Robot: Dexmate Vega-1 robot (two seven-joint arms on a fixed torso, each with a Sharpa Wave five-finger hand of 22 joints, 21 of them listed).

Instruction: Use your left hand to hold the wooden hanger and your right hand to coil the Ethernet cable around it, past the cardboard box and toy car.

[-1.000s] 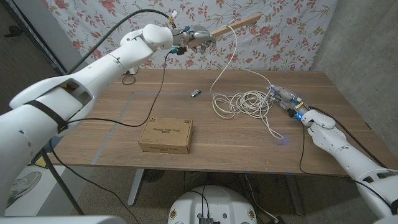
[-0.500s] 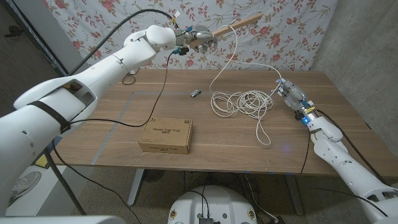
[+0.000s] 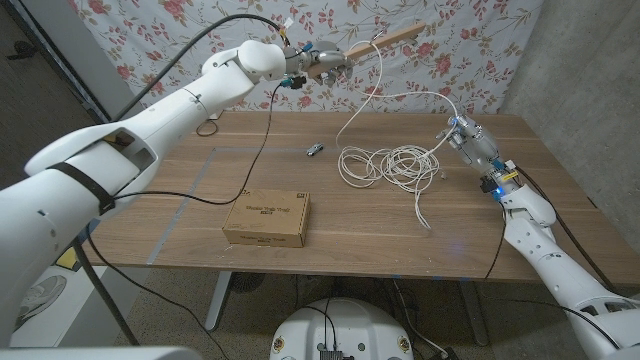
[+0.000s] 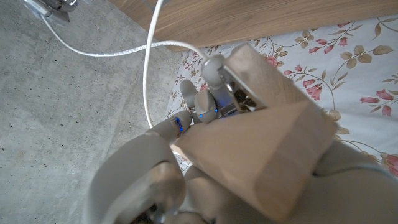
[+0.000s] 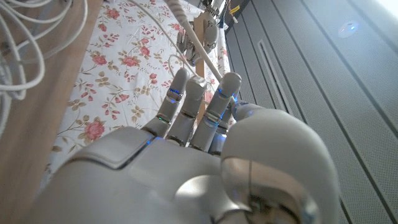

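Coiling under way: left hand (image 3: 305, 61) grips hanger (image 3: 378, 41) aloft, cable (image 3: 390, 165) draped over it, mostly heaped on the table. Right hand (image 3: 468, 137) pinches the cable; next, another loop over.

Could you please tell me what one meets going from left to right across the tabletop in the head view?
Cardboard box → toy car → cable pile → right hand, raised above the table's right side.
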